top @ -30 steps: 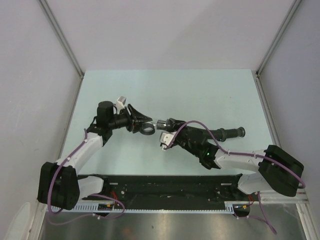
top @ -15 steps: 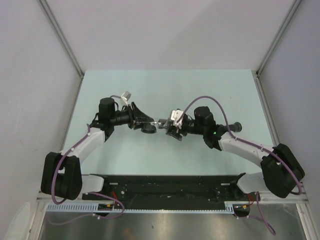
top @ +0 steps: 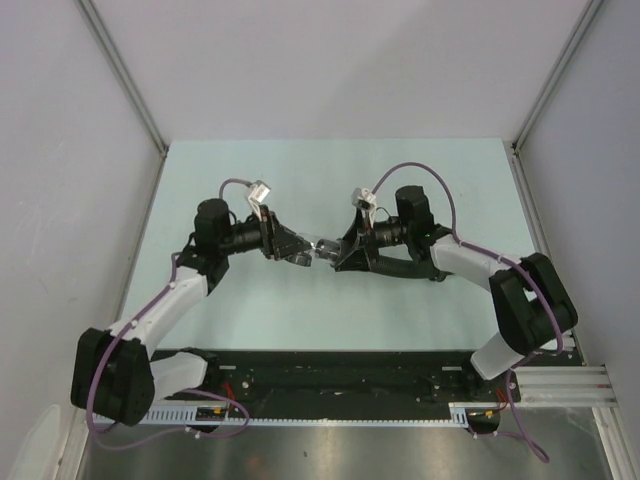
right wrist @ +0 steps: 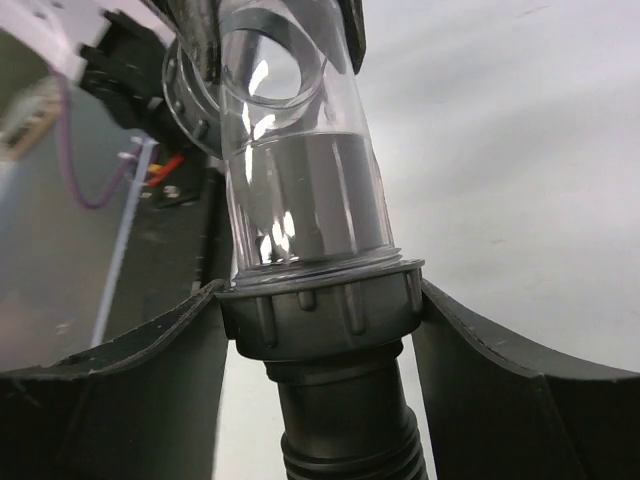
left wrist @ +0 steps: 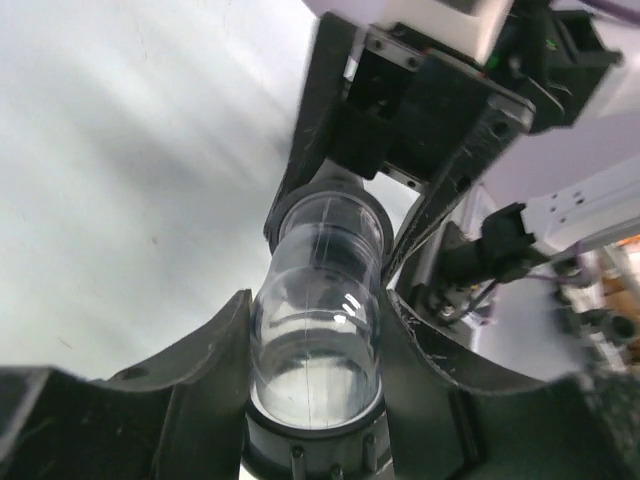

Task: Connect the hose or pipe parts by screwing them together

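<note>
In the top view my two grippers meet over the middle of the table. My left gripper [top: 298, 252] is shut on a short clear pipe fitting [top: 320, 247]. The left wrist view has that clear fitting [left wrist: 318, 330] between my left gripper's [left wrist: 315, 300] fingers, a grey ring at its near end. Its far end enters the hose collar held by the other gripper. My right gripper [right wrist: 320, 290] is shut on the grey ribbed collar [right wrist: 320, 312] of the black ribbed hose [right wrist: 350, 440]. The clear fitting [right wrist: 300, 170] rises out of that collar. The hose [top: 400, 268] trails right under the right arm.
Pale enclosure walls with metal corner posts [top: 125, 85] close in the table on three sides. A black rail [top: 330, 375] runs along the near edge by the arm bases. Purple cables [top: 410, 170] loop over both wrists.
The right arm has turned its wrist, still holding the hose end, and now faces the left gripper. The left gripper has risen slightly. The fitting and the collar now meet end to end.
</note>
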{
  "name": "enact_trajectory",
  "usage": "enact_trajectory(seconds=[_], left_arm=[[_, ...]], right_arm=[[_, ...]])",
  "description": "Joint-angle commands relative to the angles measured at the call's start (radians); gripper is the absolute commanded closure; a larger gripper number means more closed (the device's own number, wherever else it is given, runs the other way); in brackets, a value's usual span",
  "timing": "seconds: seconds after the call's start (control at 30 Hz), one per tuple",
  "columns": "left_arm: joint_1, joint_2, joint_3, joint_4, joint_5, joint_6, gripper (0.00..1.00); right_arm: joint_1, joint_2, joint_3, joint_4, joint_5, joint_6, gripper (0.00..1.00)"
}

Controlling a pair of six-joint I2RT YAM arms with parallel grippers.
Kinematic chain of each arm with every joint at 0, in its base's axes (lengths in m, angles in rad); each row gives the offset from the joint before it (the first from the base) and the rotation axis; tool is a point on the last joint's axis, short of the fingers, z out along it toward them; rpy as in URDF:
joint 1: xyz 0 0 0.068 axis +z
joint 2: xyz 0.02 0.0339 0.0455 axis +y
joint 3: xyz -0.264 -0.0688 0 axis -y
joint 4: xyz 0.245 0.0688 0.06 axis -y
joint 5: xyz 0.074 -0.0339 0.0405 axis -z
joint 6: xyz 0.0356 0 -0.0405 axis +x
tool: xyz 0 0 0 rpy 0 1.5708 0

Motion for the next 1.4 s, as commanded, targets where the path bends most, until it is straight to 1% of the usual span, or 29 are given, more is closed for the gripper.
enact_trajectory(seconds=[0.0,0.03,0.07,0.1,0.17,0.2,0.23,0.27,0.3,0.33,0.37,0.4,0.43,0.5,0.57,0.6,0.67,0.7,0.73,0.77,0.8,0.87,0.93,0.97,1.0,1.07,1.1,1.3,1.37], left_arm=[[-0.098,-0.113,-0.054,0.042,-0.013,0.37,1.0],[-0.103,-0.136,-0.06,0.042,-0.03,0.41,1.0],[-0.107,-0.142,-0.065,0.042,-0.044,0.42,1.0],[-0.108,-0.143,-0.066,0.042,-0.045,0.424,1.0],[-0.109,-0.151,-0.066,0.042,-0.042,0.433,1.0],[-0.109,-0.15,-0.066,0.042,-0.054,0.43,1.0],[-0.108,-0.15,-0.063,0.042,-0.079,0.406,1.0],[-0.106,-0.148,-0.063,0.042,-0.108,0.389,1.0],[-0.104,-0.147,-0.059,0.04,-0.152,0.368,1.0],[-0.101,-0.143,-0.054,0.037,-0.169,0.313,1.0],[-0.089,-0.136,-0.049,0.033,-0.182,0.282,1.0],[-0.085,-0.133,-0.036,0.031,-0.177,0.222,1.0],[-0.078,-0.13,-0.031,0.03,-0.173,0.198,1.0],[-0.069,-0.133,-0.02,0.024,-0.174,0.136,0.99],[-0.06,-0.139,-0.016,0.019,-0.189,0.093,1.0],[-0.055,-0.143,-0.013,0.016,-0.214,0.034,1.0],[-0.037,-0.143,0.0,-0.001,-0.232,-0.043,1.0],[-0.029,-0.137,0.004,-0.004,-0.223,-0.118,1.0],[-0.019,-0.131,0.009,-0.007,-0.22,-0.154,1.0],[-0.012,-0.124,0.023,-0.027,-0.214,-0.192,1.0],[-0.006,-0.107,0.03,-0.039,-0.206,-0.256,1.0],[0.014,-0.087,0.058,-0.099,-0.196,-0.324,1.0],[0.04,-0.058,0.069,-0.127,-0.164,-0.41,1.0],[0.047,-0.051,0.06,-0.127,-0.153,-0.448,1.0],[0.055,-0.045,0.055,-0.127,-0.137,-0.524,1.0],[0.06,-0.047,0.047,-0.125,-0.114,-0.589,1.0],[0.06,-0.053,0.044,-0.124,-0.116,-0.603,1.0],[0.06,-0.131,0.041,-0.11,-0.131,-0.714,0.99],[0.06,-0.14,0.046,-0.108,-0.119,-0.743,1.0]], right_arm=[[-0.031,0.057,0.062,0.267,-0.232,0.327,0.81],[-0.035,0.07,0.062,0.306,-0.249,0.379,0.8],[-0.04,0.083,0.062,0.382,-0.271,0.461,0.8],[-0.052,0.09,0.062,0.418,-0.275,0.506,0.79],[-0.063,0.092,0.062,0.464,-0.263,0.554,0.72],[-0.072,0.088,0.062,0.456,-0.246,0.545,0.55],[-0.075,0.063,0.062,0.403,-0.205,0.523,0.45],[-0.077,0.042,0.062,0.351,-0.178,0.408,0.36],[-0.075,0.016,0.062,0.276,-0.136,0.328,0.13],[-0.071,-0.05,0.062,0.114,-0.031,0.231,0.01],[-0.065,-0.081,0.062,0.041,0.028,0.151,0.0],[-0.059,-0.109,0.062,-0.019,0.083,0.028,0.0],[-0.051,-0.138,0.062,-0.092,0.167,-0.009,0.0],[-0.052,-0.196,0.062,-0.137,0.22,-0.065,0.0],[-0.046,-0.248,0.062,-0.194,0.313,-0.099,0.0],[-0.036,-0.264,0.06,-0.223,0.397,-0.139,0.0],[0.026,-0.31,0.045,-0.229,0.496,-0.199,0.0],[0.052,-0.325,0.031,-0.201,0.599,-0.262,0.0],[0.076,-0.346,-0.013,-0.176,0.652,-0.294,0.0],[0.139,-0.382,-0.038,-0.142,0.704,-0.32,0.0],[0.164,-0.399,-0.068,-0.075,0.773,-0.352,0.0],[0.246,-0.425,-0.121,-0.039,0.821,-0.447,0.0],[0.303,-0.455,-0.154,0.028,0.921,-0.533,0.0],[0.36,-0.465,-0.194,0.053,0.957,-0.567,0.0],[0.381,-0.474,-0.211,0.095,1.013,-0.598,0.0],[0.432,-0.469,-0.24,0.123,1.06,-0.678,0.0],[0.444,-0.45,-0.242,0.139,1.121,-0.698,0.0],[0.504,-0.362,-0.242,0.227,1.232,-0.827,0.0],[0.503,-0.331,-0.242,0.26,1.225,-0.84,0.0]])
